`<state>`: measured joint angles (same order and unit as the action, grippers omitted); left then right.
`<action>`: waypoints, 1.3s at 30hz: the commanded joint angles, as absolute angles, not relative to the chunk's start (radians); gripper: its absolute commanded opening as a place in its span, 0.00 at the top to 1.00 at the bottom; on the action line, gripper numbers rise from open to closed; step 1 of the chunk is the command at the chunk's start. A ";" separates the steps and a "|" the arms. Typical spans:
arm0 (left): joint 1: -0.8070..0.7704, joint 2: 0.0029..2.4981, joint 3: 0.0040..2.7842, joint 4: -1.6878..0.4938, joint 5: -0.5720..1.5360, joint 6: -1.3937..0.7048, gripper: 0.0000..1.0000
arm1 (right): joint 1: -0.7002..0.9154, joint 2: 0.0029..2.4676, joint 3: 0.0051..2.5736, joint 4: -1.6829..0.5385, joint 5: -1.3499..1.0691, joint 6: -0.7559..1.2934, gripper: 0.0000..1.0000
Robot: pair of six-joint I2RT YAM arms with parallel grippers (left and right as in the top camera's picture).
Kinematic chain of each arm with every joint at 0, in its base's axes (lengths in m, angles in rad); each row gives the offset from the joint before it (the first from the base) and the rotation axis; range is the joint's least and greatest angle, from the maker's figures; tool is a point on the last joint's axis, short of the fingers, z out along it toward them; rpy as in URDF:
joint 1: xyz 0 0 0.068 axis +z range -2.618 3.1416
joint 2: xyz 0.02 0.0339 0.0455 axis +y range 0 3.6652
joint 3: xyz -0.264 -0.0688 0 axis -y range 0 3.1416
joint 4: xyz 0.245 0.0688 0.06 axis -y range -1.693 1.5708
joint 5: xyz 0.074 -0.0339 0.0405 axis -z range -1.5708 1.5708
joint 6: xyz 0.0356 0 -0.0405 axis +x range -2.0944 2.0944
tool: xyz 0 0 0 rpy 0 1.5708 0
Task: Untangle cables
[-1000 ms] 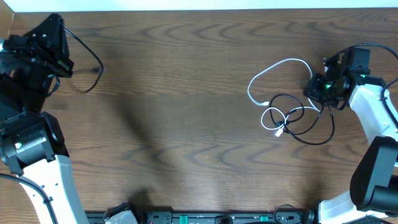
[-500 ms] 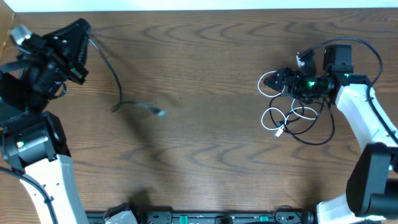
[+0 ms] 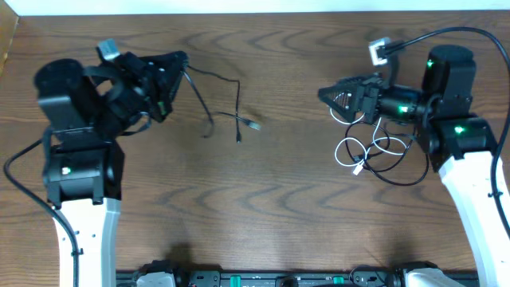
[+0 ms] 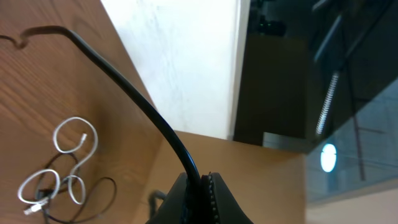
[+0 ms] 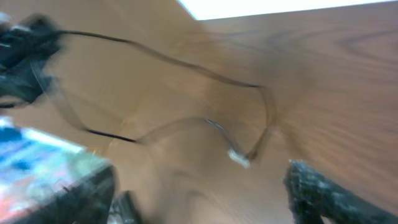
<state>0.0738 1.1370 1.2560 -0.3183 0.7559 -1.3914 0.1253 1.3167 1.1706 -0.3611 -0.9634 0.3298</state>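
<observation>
One black cable (image 3: 215,78) is pulled out alone at the left. My left gripper (image 3: 174,73) is shut on it partway along. It runs right, drops, and ends in a small plug (image 3: 253,125) hanging above the table. In the left wrist view this cable (image 4: 124,81) rises from between the shut jaws (image 4: 202,186). The white cable (image 3: 347,150) and the other black cable (image 3: 406,177) lie looped together at the right. My right gripper (image 3: 331,101) hovers open over the upper white loop, holding nothing. Its wrist view, blurred, shows the far black cable (image 5: 186,62) beyond the spread fingers (image 5: 317,193).
The table's back edge meets a white wall (image 3: 239,6). A dark rail with connectors (image 3: 263,279) lines the front edge. Both arm bases stand at the front corners, the right arm's thick black wire (image 3: 446,33) arcing above it.
My left arm swung right toward the middle, dragging its black cable along. My right gripper opened and moved left and up over the white loop.
</observation>
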 commanded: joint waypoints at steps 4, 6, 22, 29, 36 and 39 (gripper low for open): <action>-0.069 1.130 1.269 -0.326 0.550 -1.329 0.93 | 0.309 1.314 1.182 -0.311 -0.942 0.377 0.24; -0.102 1.130 1.269 -0.336 0.535 -1.328 0.93 | 0.353 1.314 1.182 -0.301 -0.892 0.377 0.26; -0.287 1.131 1.269 -0.426 0.477 -1.328 0.92 | 0.508 1.314 1.182 -0.187 -0.855 0.382 0.41; -0.347 1.132 1.269 -0.426 0.477 -1.336 0.92 | 0.525 1.314 1.182 -0.187 -0.855 0.397 0.62; -0.375 1.132 1.269 -0.426 0.478 -1.336 0.92 | 0.532 1.314 1.182 -0.194 -0.855 0.397 0.76; -0.379 1.132 1.269 -0.426 0.478 -1.340 0.92 | 0.532 1.314 1.182 -0.196 -0.855 0.397 0.82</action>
<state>-0.3714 1.1366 1.2560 -0.4240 0.4900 -1.3453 0.5213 1.3155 1.1713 -0.1947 -0.8574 0.4000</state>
